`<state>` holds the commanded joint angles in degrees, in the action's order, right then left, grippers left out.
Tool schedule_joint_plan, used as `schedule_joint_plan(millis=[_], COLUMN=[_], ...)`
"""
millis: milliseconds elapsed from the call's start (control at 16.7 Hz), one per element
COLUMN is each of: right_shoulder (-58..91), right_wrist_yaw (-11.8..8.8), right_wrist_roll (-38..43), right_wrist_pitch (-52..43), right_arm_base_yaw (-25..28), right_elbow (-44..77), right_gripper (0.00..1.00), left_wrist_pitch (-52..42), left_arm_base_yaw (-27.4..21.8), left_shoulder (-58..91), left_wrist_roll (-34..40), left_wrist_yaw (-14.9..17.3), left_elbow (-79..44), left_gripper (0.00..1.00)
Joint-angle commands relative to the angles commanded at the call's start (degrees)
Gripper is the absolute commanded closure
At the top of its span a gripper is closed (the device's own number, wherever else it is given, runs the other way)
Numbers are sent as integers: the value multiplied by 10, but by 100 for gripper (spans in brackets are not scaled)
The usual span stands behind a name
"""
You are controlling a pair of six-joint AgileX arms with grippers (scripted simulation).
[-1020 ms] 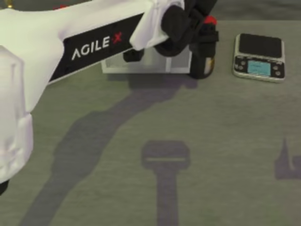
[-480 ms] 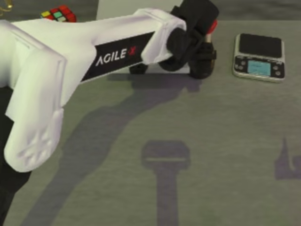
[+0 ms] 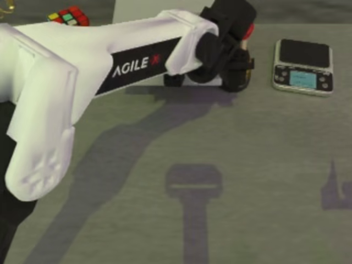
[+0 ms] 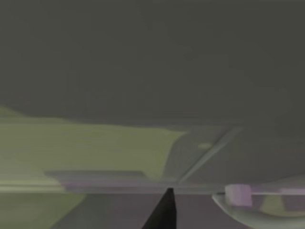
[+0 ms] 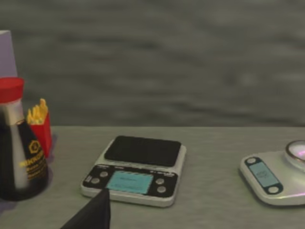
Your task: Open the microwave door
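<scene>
Up at the counter's [image 3: 264,165] far edge, left arm covers most of the microwave [image 3: 132,10]; can't tell what its fingers are doing. Right wrist view shows a soy sauce bottle [image 5: 16,143], fries carton [image 5: 40,126], black-topped scale [image 5: 136,169] and white scale [image 5: 271,176].

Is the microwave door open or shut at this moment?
Cannot tell: the left arm covers the microwave front from above, and the left wrist view shows only blurred grey surfaces.
</scene>
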<state>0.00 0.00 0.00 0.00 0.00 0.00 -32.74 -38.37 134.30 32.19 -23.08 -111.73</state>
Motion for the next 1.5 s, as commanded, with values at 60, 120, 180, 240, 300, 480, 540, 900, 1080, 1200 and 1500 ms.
schedule_joint_plan(millis=[60,120,180,240,300,480,540,900,1080,1200,1500], right_shoulder=[0,0,0,0,0,0,0,0,0,0,0], right_wrist_yaw=[0,0,0,0,0,0,0,0,0,0,0], right_wrist_roll=[0,0,0,0,0,0,0,0,0,0,0], right_wrist_pitch=[0,0,0,0,0,0,0,0,0,0,0], right_arm_base_yaw=[0,0,0,0,0,0,0,0,0,0,0], right_elbow=[0,0,0,0,0,0,0,0,0,0,0], right_gripper=[0,0,0,0,0,0,0,0,0,0,0], left_wrist_pitch=[0,0,0,0,0,0,0,-3,14,27,29], left_arm_base_yaw=[0,0,0,0,0,0,0,-23,-22,-21,-20], left_shoulder=[0,0,0,0,0,0,0,-16,-37,-52,-53], left_wrist_roll=[0,0,0,0,0,0,0,1,9,18,19], left_wrist_yaw=[0,0,0,0,0,0,0,5,-6,-12,-12], left_elbow=[0,0,0,0,0,0,0,33,68,88,90], left_gripper=[68,75,83,90,98,100,100,100,100,100,100])
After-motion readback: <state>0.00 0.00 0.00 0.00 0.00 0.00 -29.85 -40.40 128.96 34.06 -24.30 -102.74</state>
